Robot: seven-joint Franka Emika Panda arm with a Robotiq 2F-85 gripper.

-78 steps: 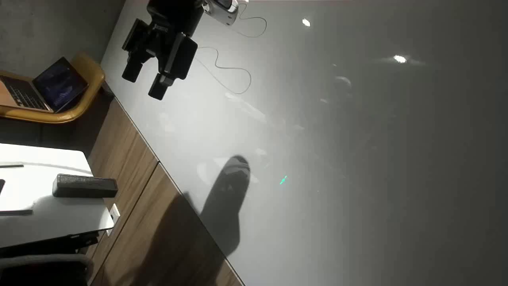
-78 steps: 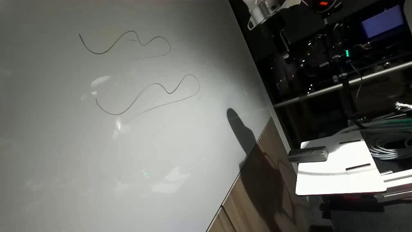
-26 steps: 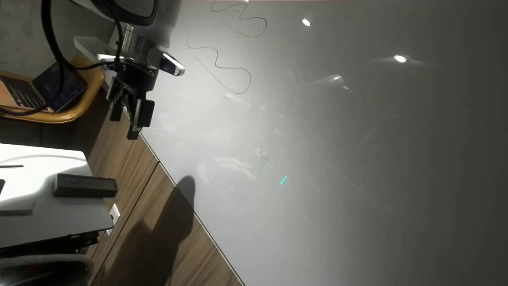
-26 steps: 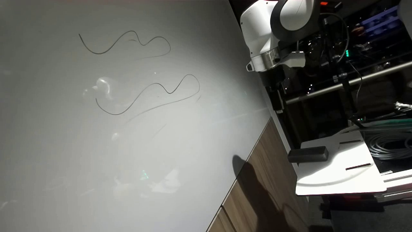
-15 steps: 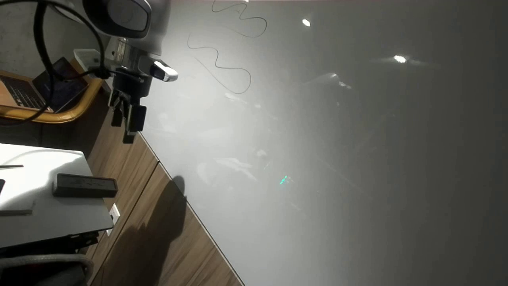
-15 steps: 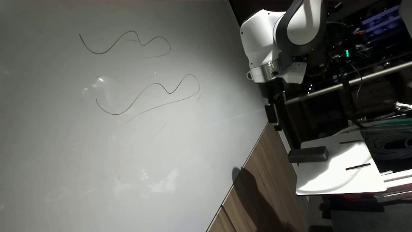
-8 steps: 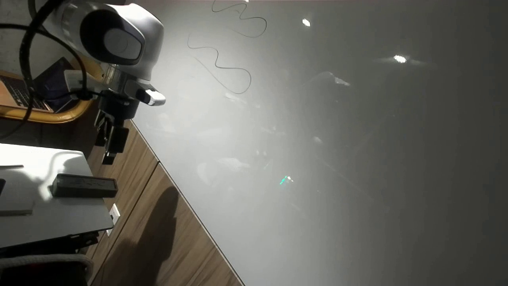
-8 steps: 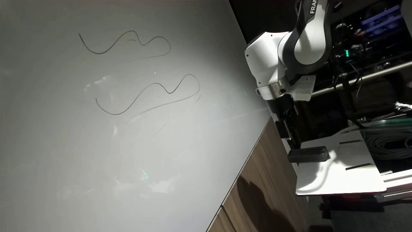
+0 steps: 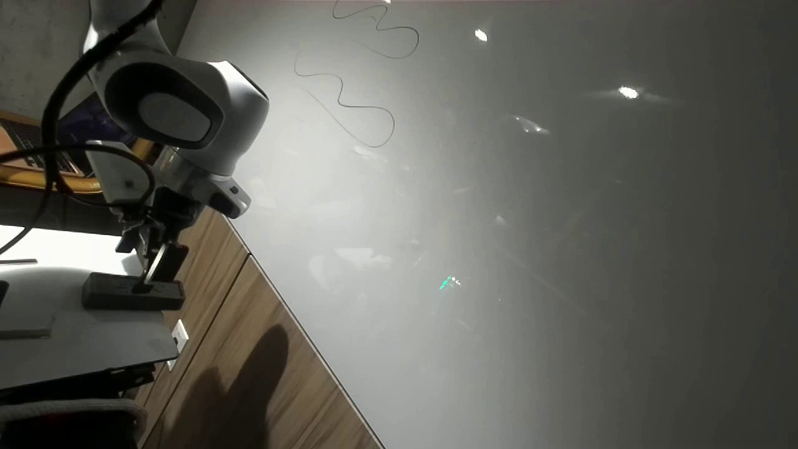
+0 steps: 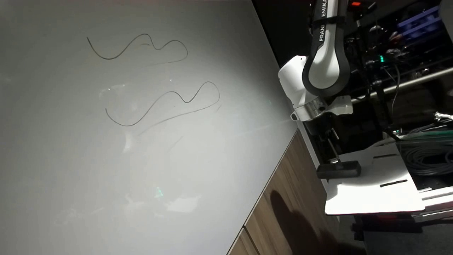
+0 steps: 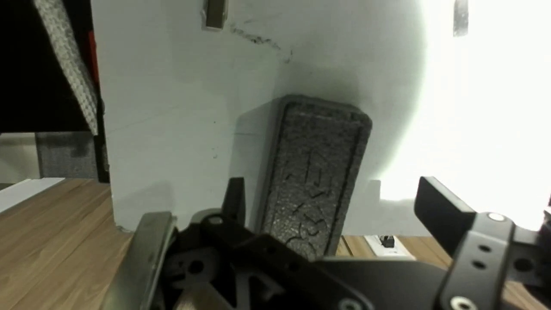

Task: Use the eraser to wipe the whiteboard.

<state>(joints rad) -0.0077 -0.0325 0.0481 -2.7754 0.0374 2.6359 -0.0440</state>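
The dark grey eraser lies at the edge of a small white tabletop; it also shows in an exterior view and in the wrist view. My gripper is open, with one finger on each side of the eraser in the wrist view. The left finger is closer to it and the gap on the right is wider. In an exterior view a fingertip of the gripper overlaps the eraser; contact cannot be told. The whiteboard shows in both exterior views, with two thin squiggly lines.
The white tabletop has dark slots and stands beside wooden panels under the whiteboard. A laptop on a yellow chair is behind the arm. Coiled cables lie behind the tabletop. A white wall socket is near its edge.
My arm has come from in front of the whiteboard down to the tabletop. The fingers have moved from above the eraser to it. The eraser and the marker lines have not changed.
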